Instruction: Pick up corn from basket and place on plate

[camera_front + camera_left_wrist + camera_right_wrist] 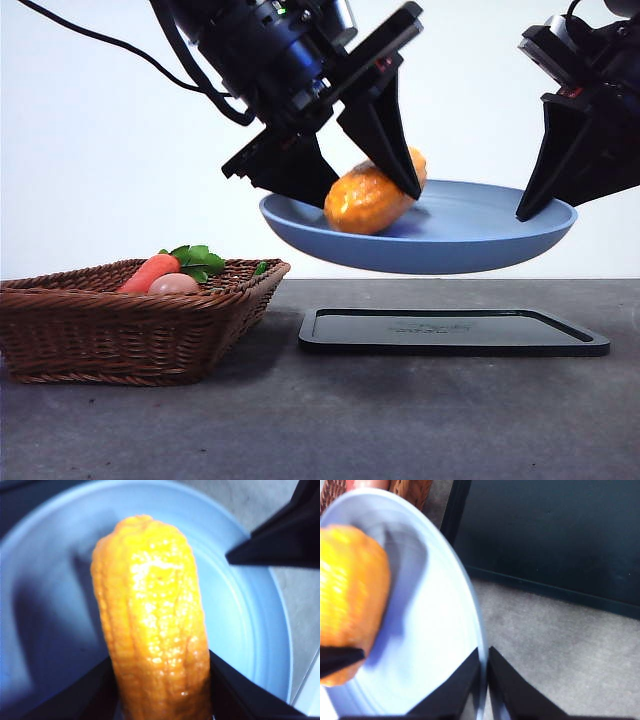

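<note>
The blue plate (470,235) hangs level in the air above the table, with my right gripper (545,195) shut on its right rim; the rim (483,645) runs between the two jaws in the right wrist view. Over the plate's left half my left gripper (355,165) is shut on the orange-yellow corn (368,197). The cob (150,620) slants down with its low end at the plate's floor (45,595). The right wrist view also shows the corn (347,595). The wicker basket (120,320) stands on the table at the left.
In the basket lie a carrot (150,272) with green leaves and a pinkish round thing (173,284). A flat black tray (450,335) lies on the grey table under the plate. The right gripper's dark jaw (280,540) shows in the left wrist view.
</note>
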